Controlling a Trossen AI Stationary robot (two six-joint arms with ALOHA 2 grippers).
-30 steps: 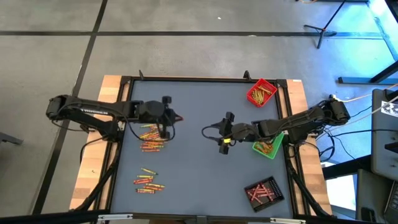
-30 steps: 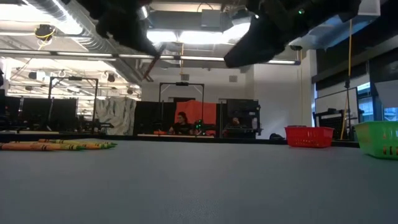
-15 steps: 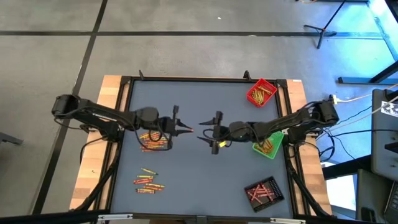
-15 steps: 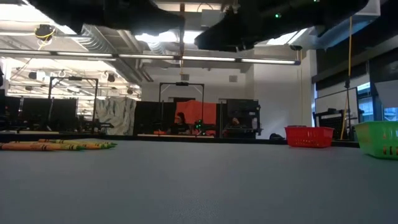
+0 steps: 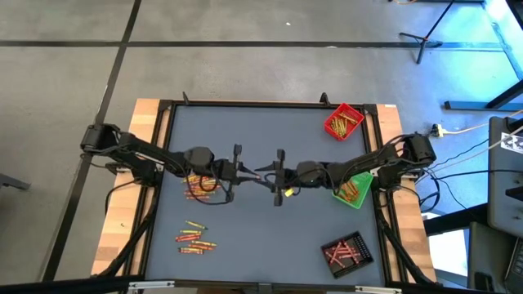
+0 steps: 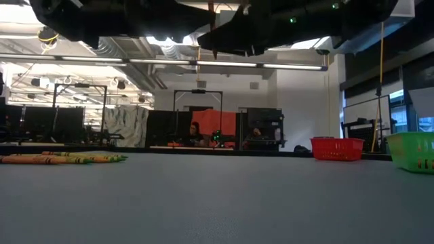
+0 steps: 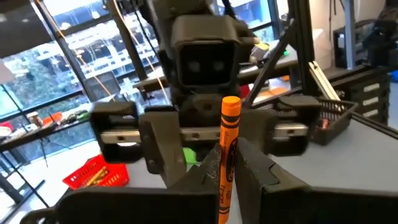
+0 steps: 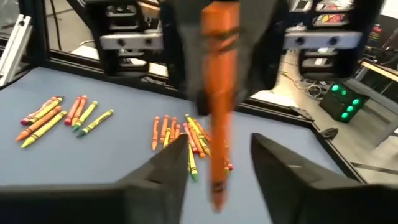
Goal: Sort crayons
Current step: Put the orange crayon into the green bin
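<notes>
An orange crayon (image 7: 229,127) stands upright in my left gripper (image 5: 248,171), which is shut on it above the middle of the table. My right gripper (image 5: 270,174) faces it from the table's right. Its open fingers (image 8: 171,165) stand on either side of the crayon's lower end (image 8: 217,186) without touching it. More crayons lie in two heaps: one (image 5: 200,184) under my left arm and one (image 5: 194,238) near the front left. The red tray (image 5: 343,121), green tray (image 5: 353,190) and black tray (image 5: 347,251) stand along the right side. My left gripper pinches the orange crayon between its two fingers at the crayon's upper half. The fingers come level from the table's left and lie across the crayon. The crayon stands upright, its upper end (image 7: 231,104) above the fingers, clear of the table.
In the low view a row of crayons (image 6: 64,158) lies at the left, and the red tray (image 6: 337,148) and green tray (image 6: 411,150) stand at the right. The table's wooden edge (image 5: 145,114) and black frame border the grey mat. People sit in the room beyond.
My left gripper has tipped from pointing down to level and gone toward the table's middle, away from the crayon heap, carrying the orange crayon. My right gripper has moved toward the table's left until the two grippers face each other closely.
</notes>
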